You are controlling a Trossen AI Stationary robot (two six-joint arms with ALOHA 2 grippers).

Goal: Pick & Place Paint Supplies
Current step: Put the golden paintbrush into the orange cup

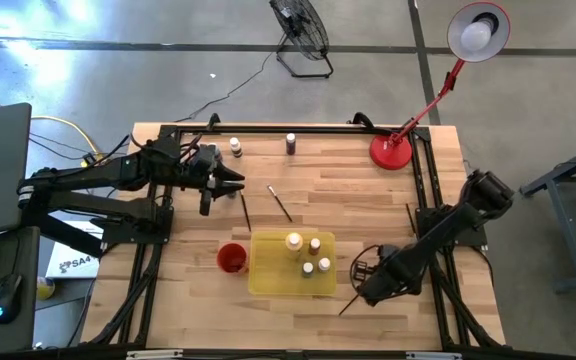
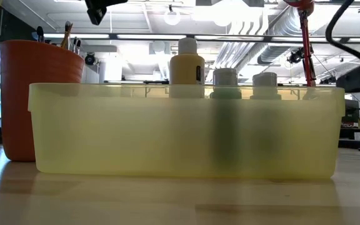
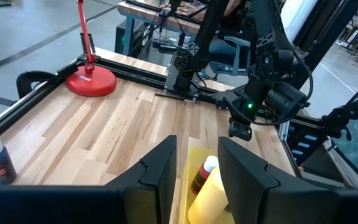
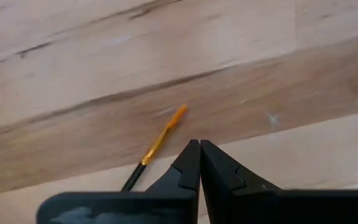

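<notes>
1. High view. Left gripper sits over the table's far-left area, fingers partly apart with nothing between them. Two paintbrushes lie just beside it: one brush on its tray side, a second brush a little further toward table centre. Two paint bottles stand near the far edge, a pale-capped bottle and a dark bottle. Yellow tray holds four bottles, including the larger yellowish bottle. Red cup touches the tray's left side. Right gripper is low, just right of the tray; a third brush lies near it toward the near edge, and another brush lies by the right frame rail. Red lamp stands at the far right corner.

2. Low view. Tray wall fills the frame; yellowish bottle and two pale caps rise above its rim. Cup at left carries brush handles.

3. Left wrist view. Own fingers stand apart, empty. Between them, beyond, the tray with the yellowish bottle and a brown bottle. A dark bottle is well off to one side; the right arm is beyond the tray.

4. Right wrist view. Own fingers are pressed together, holding nothing. An orange-tipped brush lies flat on the wood just beside the fingertips; contact cannot be told.
</notes>
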